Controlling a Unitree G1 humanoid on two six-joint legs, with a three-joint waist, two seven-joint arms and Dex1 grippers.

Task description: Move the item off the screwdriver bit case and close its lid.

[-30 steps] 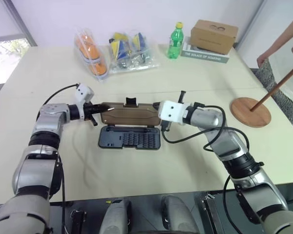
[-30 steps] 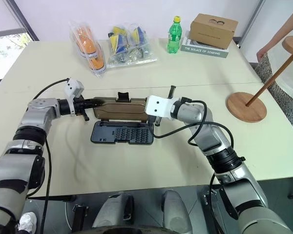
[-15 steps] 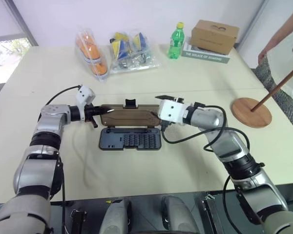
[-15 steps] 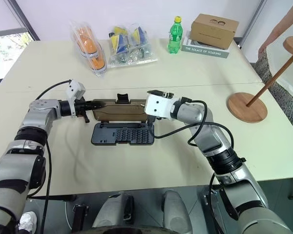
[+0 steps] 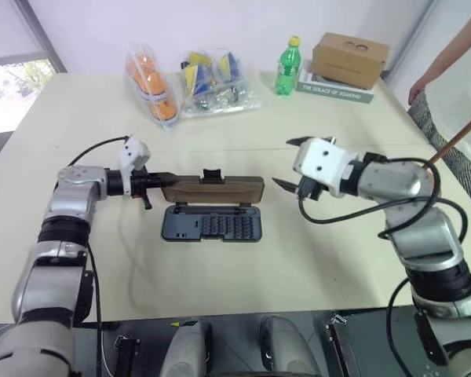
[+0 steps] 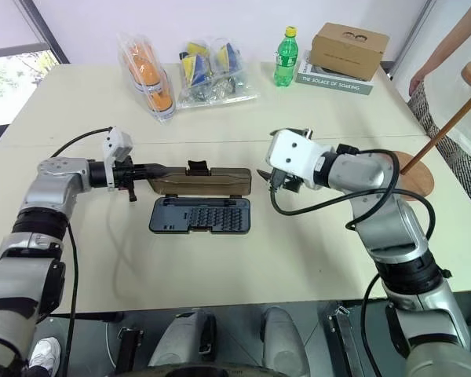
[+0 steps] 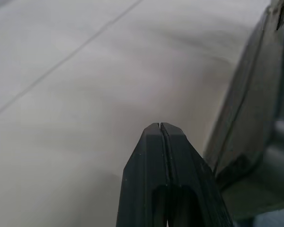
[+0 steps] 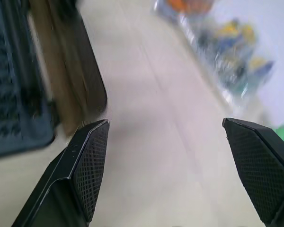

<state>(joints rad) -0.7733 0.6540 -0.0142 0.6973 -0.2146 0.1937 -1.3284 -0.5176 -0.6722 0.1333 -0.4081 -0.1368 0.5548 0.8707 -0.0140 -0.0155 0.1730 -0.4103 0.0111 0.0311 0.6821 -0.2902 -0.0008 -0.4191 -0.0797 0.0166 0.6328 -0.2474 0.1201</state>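
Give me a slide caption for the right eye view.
Left gripper shut at the half-raised lid of the open bit case; right gripper open beside it.

The left arm reaches forward over the worktop's left half, elbow bent, forearm turned inward toward the middle. The left gripper [image 5: 158,179] points right and slightly down, its fingers [image 7: 161,142] pressed flat together. The right arm bends at the elbow over the right half; the right gripper [image 5: 292,162] points left with its fingers [image 8: 87,165] spread wide, holding nothing.
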